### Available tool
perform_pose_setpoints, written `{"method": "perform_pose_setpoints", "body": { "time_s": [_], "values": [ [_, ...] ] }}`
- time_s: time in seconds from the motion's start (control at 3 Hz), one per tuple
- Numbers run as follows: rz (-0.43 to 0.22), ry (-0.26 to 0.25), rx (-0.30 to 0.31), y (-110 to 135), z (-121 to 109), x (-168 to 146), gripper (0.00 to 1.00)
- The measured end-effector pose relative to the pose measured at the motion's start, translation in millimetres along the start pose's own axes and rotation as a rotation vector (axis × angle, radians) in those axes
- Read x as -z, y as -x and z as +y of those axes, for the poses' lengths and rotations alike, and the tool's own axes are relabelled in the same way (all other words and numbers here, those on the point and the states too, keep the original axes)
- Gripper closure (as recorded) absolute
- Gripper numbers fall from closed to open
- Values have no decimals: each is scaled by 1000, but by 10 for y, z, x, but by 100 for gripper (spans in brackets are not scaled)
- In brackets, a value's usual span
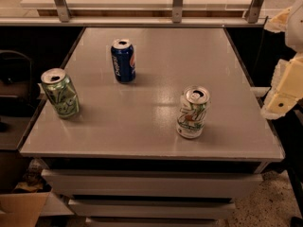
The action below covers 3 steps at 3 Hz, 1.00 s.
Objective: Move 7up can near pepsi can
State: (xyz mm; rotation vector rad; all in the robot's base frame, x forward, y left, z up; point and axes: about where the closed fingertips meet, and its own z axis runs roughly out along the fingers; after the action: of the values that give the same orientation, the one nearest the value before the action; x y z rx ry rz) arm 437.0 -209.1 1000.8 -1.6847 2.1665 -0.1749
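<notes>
The 7up can (193, 112), white and silver with green lettering, stands upright on the grey table (156, 65) at the front right. The pepsi can (123, 60), dark blue with white lettering, stands upright toward the back left of the middle, well apart from the 7up can. My gripper (285, 86), cream-coloured, hangs at the right edge of the view, beyond the table's right edge and to the right of the 7up can. It holds nothing that I can see.
A pale green patterned can (59, 92) stands upright near the table's left edge. A railing with metal posts (177, 4) runs behind the table. Drawers (151, 183) sit under the tabletop. A cardboard box (19, 207) lies on the floor at the lower left.
</notes>
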Motion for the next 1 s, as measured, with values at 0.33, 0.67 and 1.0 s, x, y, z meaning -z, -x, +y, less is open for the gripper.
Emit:
{"method": "perform_pose_setpoints", "body": {
  "time_s": [0.33,0.67,1.0],
  "values": [
    [0,0,0,1,0,0,0],
    [-23,2,3,28,-28,-26,0],
    [-115,38,18,122,19,-205,0]
  ]
}}
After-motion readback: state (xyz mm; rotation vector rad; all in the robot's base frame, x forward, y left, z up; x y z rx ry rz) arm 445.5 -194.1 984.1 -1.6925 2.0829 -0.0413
